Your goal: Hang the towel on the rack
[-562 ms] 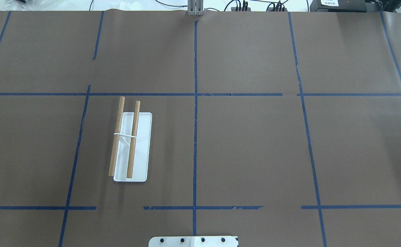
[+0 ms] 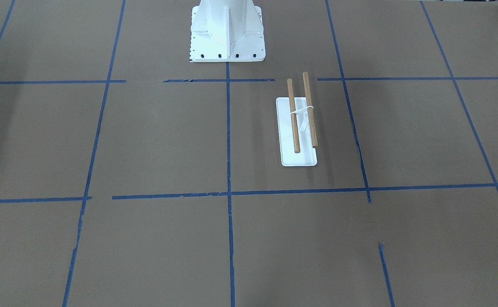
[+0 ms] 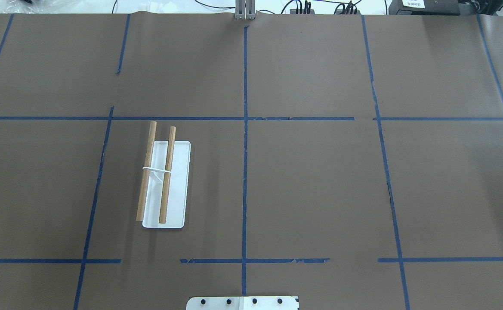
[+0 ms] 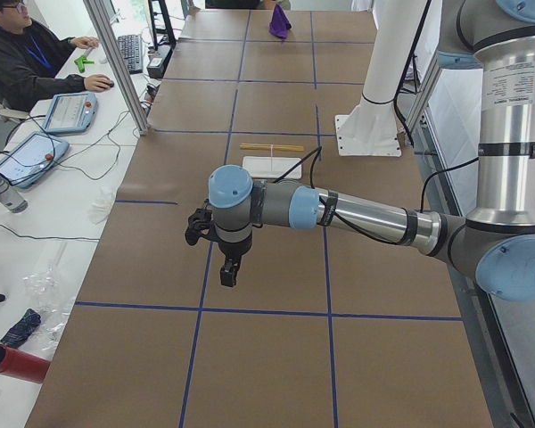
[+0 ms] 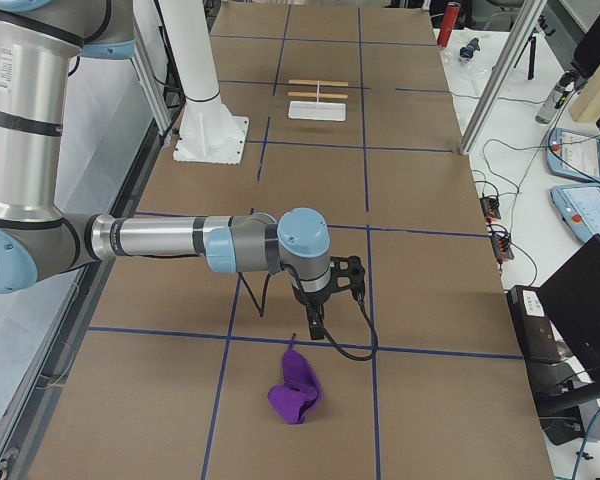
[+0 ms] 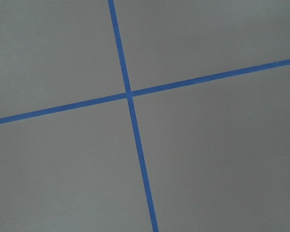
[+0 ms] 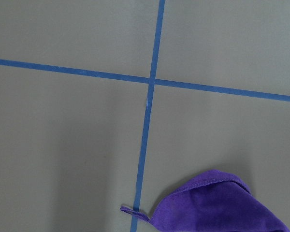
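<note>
At 6 o'clock of right gripper (image 5: 315, 325): towel (image 5: 295, 390) loose, ungrasped | rack (image 3: 177, 185) bare, 9 o'clock of centre | left gripper (image 4: 229, 272) and right: empty, open or closed can't tell | pick+hang pending

No legible text, printed label (image 4: 497, 85) on left arm (image 4: 366, 214) too small, sticker (image 3: 412, 3) on black box (image 3: 440, 7) blurred

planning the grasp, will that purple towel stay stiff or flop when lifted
Probably floppy: the purple towel lies crumpled in soft folds on the table, so it should drape from wherever it is pinched. It looks like thin cloth, so likely light. Pushed, those loose folds would probably bunch rather than slide.
</note>
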Controlling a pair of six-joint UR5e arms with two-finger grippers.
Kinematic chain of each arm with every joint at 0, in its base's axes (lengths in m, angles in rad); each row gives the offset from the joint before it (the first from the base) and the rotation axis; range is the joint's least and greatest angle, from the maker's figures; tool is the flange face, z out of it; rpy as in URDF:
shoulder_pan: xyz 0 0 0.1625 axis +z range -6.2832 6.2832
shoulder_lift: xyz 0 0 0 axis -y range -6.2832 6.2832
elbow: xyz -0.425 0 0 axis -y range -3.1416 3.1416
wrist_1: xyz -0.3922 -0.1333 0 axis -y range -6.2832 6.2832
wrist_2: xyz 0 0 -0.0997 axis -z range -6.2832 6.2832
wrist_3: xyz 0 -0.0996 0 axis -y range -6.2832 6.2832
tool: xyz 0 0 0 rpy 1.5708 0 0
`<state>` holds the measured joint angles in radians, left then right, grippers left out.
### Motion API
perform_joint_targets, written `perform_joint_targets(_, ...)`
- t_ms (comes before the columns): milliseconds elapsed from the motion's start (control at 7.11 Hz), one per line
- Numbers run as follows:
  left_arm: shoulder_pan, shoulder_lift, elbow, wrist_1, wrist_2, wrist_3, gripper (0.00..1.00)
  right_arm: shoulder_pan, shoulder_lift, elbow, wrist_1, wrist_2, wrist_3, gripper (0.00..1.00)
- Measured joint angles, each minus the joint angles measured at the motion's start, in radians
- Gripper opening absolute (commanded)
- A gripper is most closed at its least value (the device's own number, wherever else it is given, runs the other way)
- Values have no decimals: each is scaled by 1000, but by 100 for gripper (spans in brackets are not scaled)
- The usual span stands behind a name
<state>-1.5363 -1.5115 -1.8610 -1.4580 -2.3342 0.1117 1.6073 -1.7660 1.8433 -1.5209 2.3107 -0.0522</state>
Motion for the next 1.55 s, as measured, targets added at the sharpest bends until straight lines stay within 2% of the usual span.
perform_joint_targets(281, 25, -44, -5, -30, -1, -5, 100, -2, 8, 0, 0, -1, 0, 100)
perform_joint_targets(703, 29, -149, 43, -168, -6, -9, 100, -3, 14, -3, 0, -2, -10, 100)
perform_joint_targets(984, 29, -156, 50, -206, -42, -8, 100, -1, 1, -27, 0, -6, -131, 100)
perform_joint_targets(1266, 30, -157, 51, -231, -57, -9, 100, 1, -6, -105, 4, -13, -316, 99)
perform_joint_targets(1547, 31, -157, 50, -239, -59, -9, 100, 1, 1, -237, 119, -26, -396, 95)
